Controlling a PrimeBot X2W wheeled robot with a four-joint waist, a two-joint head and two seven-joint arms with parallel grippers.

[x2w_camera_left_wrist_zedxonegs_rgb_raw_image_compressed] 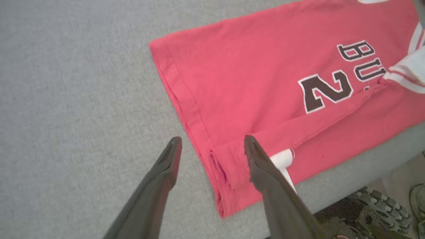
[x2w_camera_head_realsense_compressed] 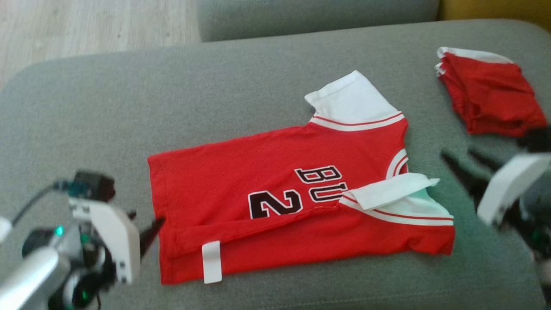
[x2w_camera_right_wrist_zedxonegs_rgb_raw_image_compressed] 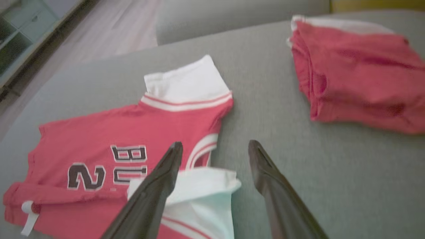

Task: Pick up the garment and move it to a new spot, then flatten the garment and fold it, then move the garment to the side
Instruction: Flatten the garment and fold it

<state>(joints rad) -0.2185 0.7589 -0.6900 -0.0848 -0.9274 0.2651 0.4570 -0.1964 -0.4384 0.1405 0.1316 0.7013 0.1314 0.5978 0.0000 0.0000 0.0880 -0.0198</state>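
The garment [x2w_camera_head_realsense_compressed: 275,172] is a red jersey with white sleeves and dark lettering, spread on the grey cushion [x2w_camera_head_realsense_compressed: 129,107]. Its near long edge is folded over onto the body, with a white tag [x2w_camera_head_realsense_compressed: 212,261] showing. My left gripper [x2w_camera_head_realsense_compressed: 146,219] stands open at the hem's near corner; in the left wrist view [x2w_camera_left_wrist_zedxonegs_rgb_raw_image_compressed: 212,139] its fingers straddle the folded hem of the garment [x2w_camera_left_wrist_zedxonegs_rgb_raw_image_compressed: 265,66] with nothing pinched. My right gripper [x2w_camera_head_realsense_compressed: 457,154] is open just past the collar end; in the right wrist view [x2w_camera_right_wrist_zedxonegs_rgb_raw_image_compressed: 215,143] it hovers over the folded white sleeve [x2w_camera_right_wrist_zedxonegs_rgb_raw_image_compressed: 199,189] of the garment [x2w_camera_right_wrist_zedxonegs_rgb_raw_image_compressed: 116,129].
A second red garment [x2w_camera_head_realsense_compressed: 490,94] lies folded at the cushion's back right, also seen as the red pile [x2w_camera_right_wrist_zedxonegs_rgb_raw_image_compressed: 358,76]. Another grey cushion [x2w_camera_head_realsense_compressed: 318,15] sits behind. Wooden floor [x2w_camera_head_realsense_compressed: 64,26] lies beyond the left back edge. The robot's base [x2w_camera_left_wrist_zedxonegs_rgb_raw_image_compressed: 365,212] shows below the cushion's near edge.
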